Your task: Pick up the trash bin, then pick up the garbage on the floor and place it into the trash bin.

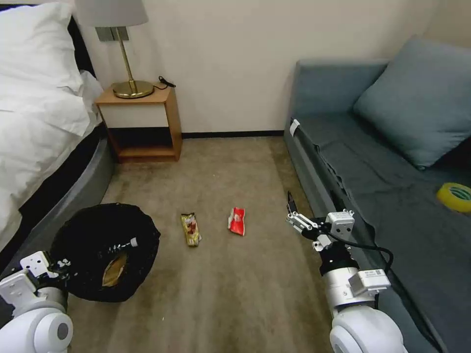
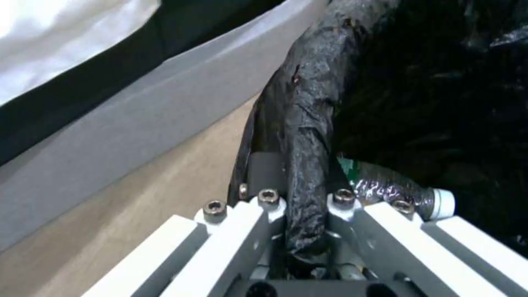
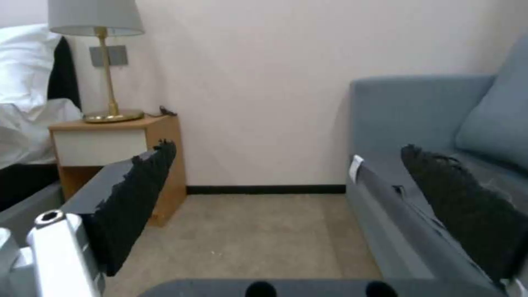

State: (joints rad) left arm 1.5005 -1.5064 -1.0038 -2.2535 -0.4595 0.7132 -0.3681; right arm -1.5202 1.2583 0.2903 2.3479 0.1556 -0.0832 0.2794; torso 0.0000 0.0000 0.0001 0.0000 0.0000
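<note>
The trash bin [image 1: 105,230], lined with a crinkly black bag, is at the lower left beside the bed. My left gripper [image 1: 63,265] is shut on its near rim [image 2: 308,123], one finger inside and one outside. A clear bottle [image 1: 125,243] with a green label [image 2: 347,167] and a tan paper wrapper [image 1: 115,269] lie inside the bin. On the carpet lie a gold-brown snack wrapper [image 1: 191,229] and, to its right, a red snack packet [image 1: 237,220]. My right gripper [image 1: 293,210] hangs open and empty by the sofa's edge, right of the red packet, its pads [image 3: 137,198] wide apart.
A bed [image 1: 39,122] runs along the left and a grey sofa [image 1: 373,196] along the right, with a yellow tape roll [image 1: 455,196] on its seat. A wooden nightstand [image 1: 142,122] with a lamp stands at the far wall. Open carpet [image 1: 221,294] lies between.
</note>
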